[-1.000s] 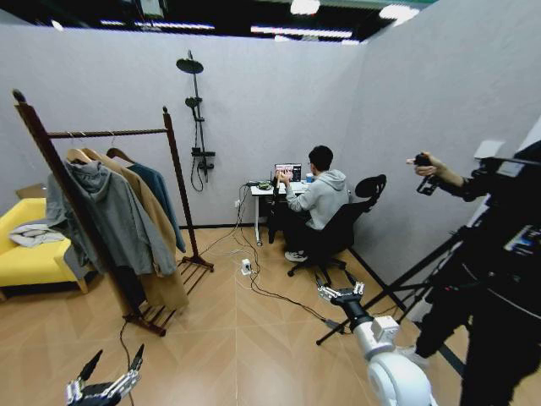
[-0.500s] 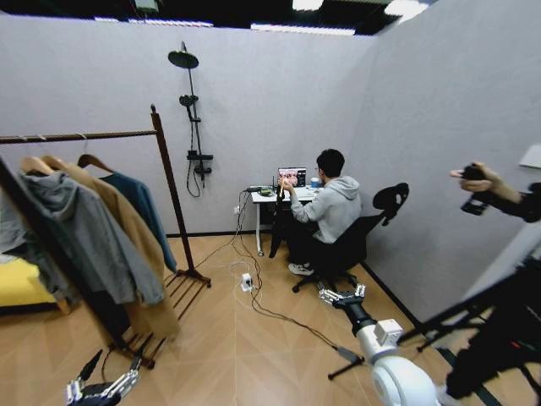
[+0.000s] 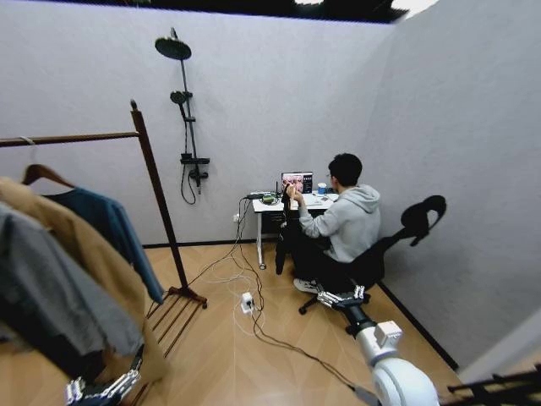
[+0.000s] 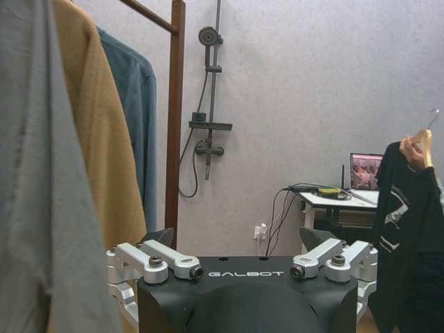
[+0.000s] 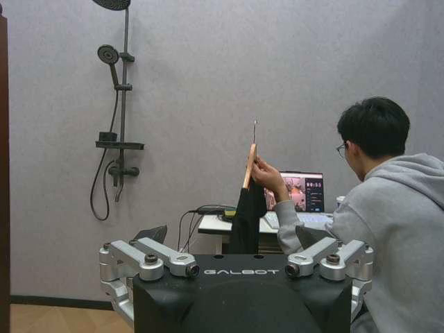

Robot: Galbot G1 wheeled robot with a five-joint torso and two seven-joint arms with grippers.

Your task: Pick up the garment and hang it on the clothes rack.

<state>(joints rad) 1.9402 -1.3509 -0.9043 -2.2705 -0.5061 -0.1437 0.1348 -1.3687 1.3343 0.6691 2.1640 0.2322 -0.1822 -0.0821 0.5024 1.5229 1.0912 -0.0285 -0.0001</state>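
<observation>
Left gripper (image 4: 239, 258): I saw it low at about 7 o'clock in my head view (image 3: 106, 389), fingers spread apart with nothing between them, close beside the hanging coats.
Right gripper (image 5: 236, 257): it sat at about 5 o'clock in my head view (image 3: 342, 298), jaws parted and empty, aimed toward the desk.
Garment (image 5: 248, 220): a black top on a light wooden hanger (image 5: 250, 165), held up by the hand (image 5: 267, 177) of a seated person at the desk. In my head view it was a small dark shape (image 3: 287, 235) just off centre toward 3 o'clock, well apart from both grippers. In the left wrist view (image 4: 402, 229) I could see a pale print on its front.
Clothes rack (image 3: 156, 199): dark-brown wood, at 9 o'clock in my head view, one knob-topped post upright and the rod running off the edge; the slatted base rested on the floor.
On the rack: a grey hooded jacket (image 3: 51, 296), a tan coat (image 3: 80, 249) and a dark teal shirt (image 3: 114, 233) hung side by side.
Desk (image 3: 279, 205): white, against the far wall, with an open laptop (image 3: 297, 181) on it.
Wall: a black shower fixture (image 3: 182, 110) was mounted at about 11 o'clock.
Floor: cables and a power strip (image 3: 247, 303) lay between rack and desk.
</observation>
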